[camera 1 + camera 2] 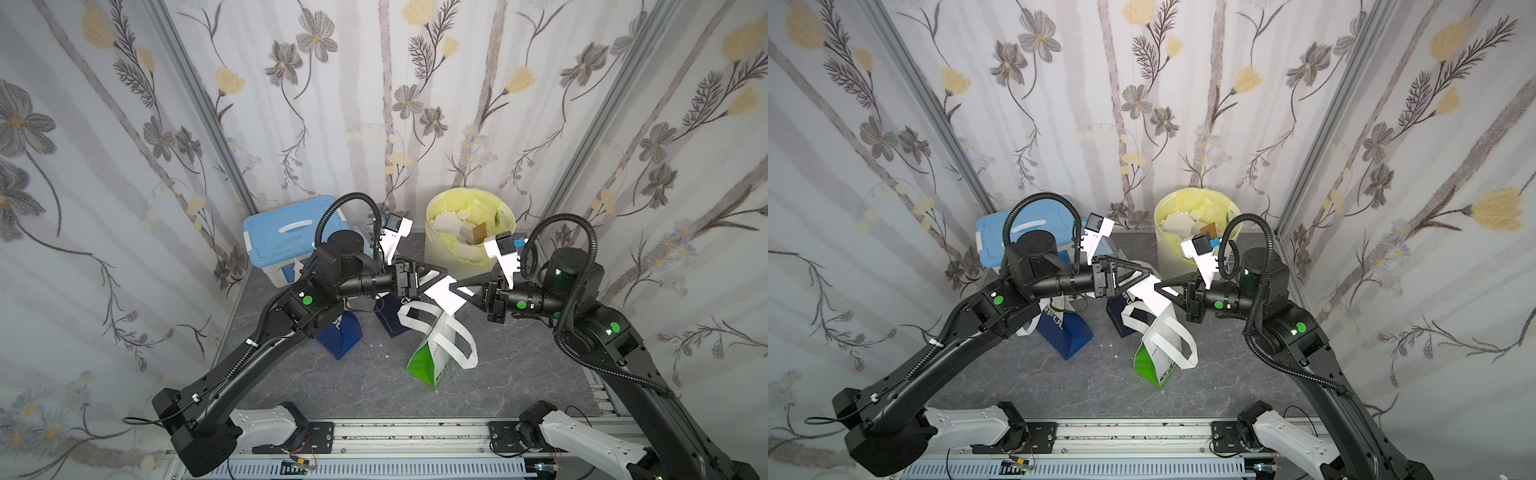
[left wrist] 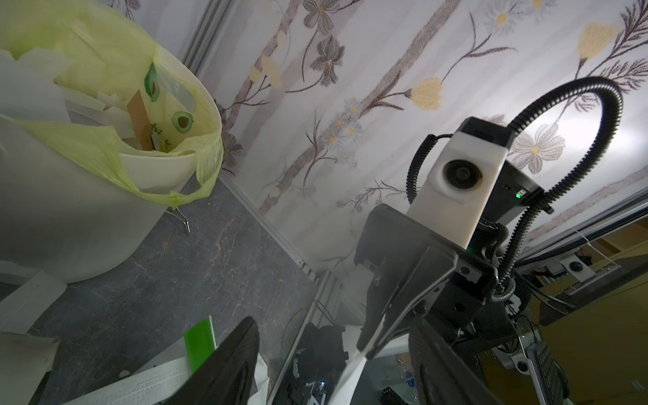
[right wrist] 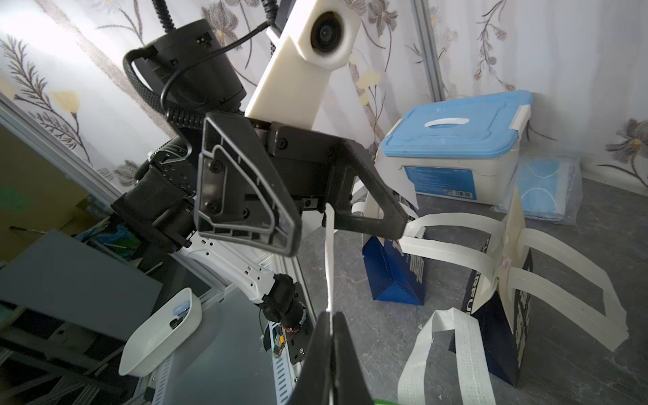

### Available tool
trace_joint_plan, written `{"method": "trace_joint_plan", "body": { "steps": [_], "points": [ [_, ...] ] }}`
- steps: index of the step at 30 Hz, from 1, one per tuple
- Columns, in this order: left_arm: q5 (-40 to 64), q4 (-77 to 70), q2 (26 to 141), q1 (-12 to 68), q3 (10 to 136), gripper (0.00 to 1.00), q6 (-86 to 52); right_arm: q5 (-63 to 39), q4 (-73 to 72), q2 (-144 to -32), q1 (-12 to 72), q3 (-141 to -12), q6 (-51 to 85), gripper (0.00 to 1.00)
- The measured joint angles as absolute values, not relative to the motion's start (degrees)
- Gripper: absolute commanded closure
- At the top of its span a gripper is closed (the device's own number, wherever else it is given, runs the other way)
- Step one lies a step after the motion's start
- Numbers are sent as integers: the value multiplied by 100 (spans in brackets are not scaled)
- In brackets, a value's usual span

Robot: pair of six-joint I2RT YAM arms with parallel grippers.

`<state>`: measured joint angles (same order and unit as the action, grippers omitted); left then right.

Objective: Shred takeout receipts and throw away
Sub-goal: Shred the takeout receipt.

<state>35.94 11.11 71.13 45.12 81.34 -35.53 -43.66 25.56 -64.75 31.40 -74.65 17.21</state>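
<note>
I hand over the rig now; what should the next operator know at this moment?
Left gripper: open, jaws on either side of the receipt, not gripping.
Right gripper: shut on it, in the air above the bags.
Done: torn pieces lie in the lined bin.
To do: tear this sheet, drop it in the bin.
Receipts inside the bags: cannot tell.

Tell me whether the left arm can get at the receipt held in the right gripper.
Probably yes. The left gripper is open right at the receipt, whose free edge seems to run up between its jaws. Nothing stands between them; the right gripper pinches the other end.
</note>
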Motion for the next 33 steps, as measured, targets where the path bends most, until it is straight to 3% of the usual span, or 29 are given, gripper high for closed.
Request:
{"method": "trace_joint_plan", "body": {
  "steps": [3,17,24,33],
  "points": [
    [3865,1079,7107,4512,8108,43,-3559,-4552,2685,-6635,3140,-7592,1658,100],
    [4187,760,7183,4517,8025,100,-3804,-4757,2998,-6954,3144,-7850,1514,100],
    [3999,915,7225,4519,8156,100,-3918,-4484,3242,-7017,3179,-8097,1376,100],
    [2663,2084,7671,4619,8626,100,-4403,-2226,3022,-6412,3828,-8187,659,100]
  ]
}}
